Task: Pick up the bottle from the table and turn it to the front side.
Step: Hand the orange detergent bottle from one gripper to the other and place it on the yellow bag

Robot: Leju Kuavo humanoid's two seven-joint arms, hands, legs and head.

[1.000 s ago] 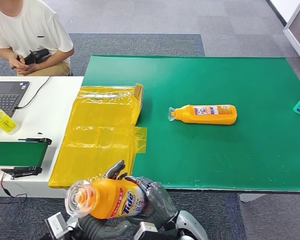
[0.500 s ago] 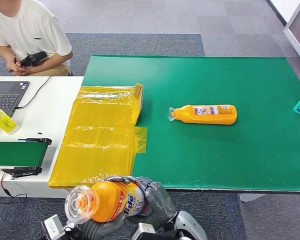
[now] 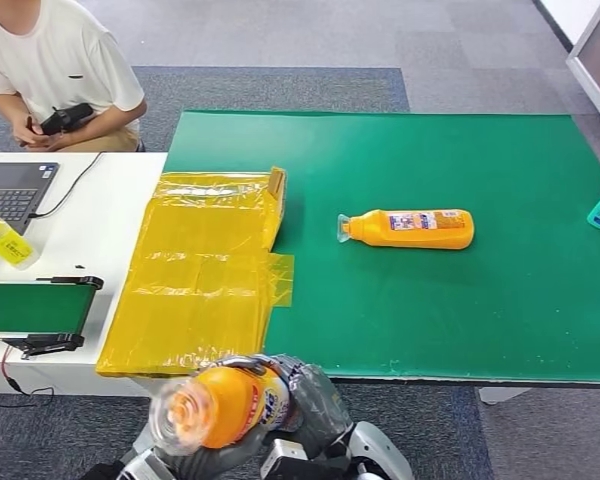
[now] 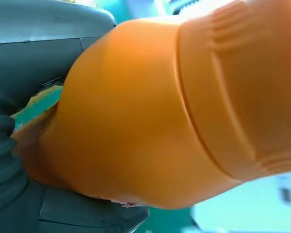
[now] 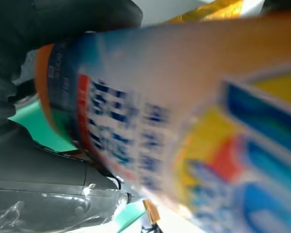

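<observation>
- The orange bottle (image 3: 225, 405) is off the counter (image 3: 448, 320), lying roughly level in the air below the counter's near edge, clear cap pointing to the robot's left.
- The right hand (image 3: 308, 400) is wrapping the base end of the bottle; its grey fingers are opening round the body, so the hold reads as loosening.
- The left hand (image 4: 12, 160) is sitting against the bottle near the neck in its wrist view, grey thumb and palm touching orange plastic. It is closing to take the bottle over, though how firmly is hard to judge, the view being blurred.
- Progress, as judged: the pick-up is done. The handover to the left hand is under way but not finished; the printed label (image 5: 144, 131) is facing partly sideways in the head view, with blue lettering only just showing.
- Remaining: the right hand letting go, leaving the bottle in the left hand.
- Surroundings: a second orange bottle (image 3: 410, 228) is lying on the green mat, well apart. A yellow bag (image 3: 199, 270) is lying just beyond the held bottle. A laptop (image 3: 10, 190) and a seated person (image 3: 55, 70) are occupying the far left.
- Nothing is obstructing the handover.
</observation>
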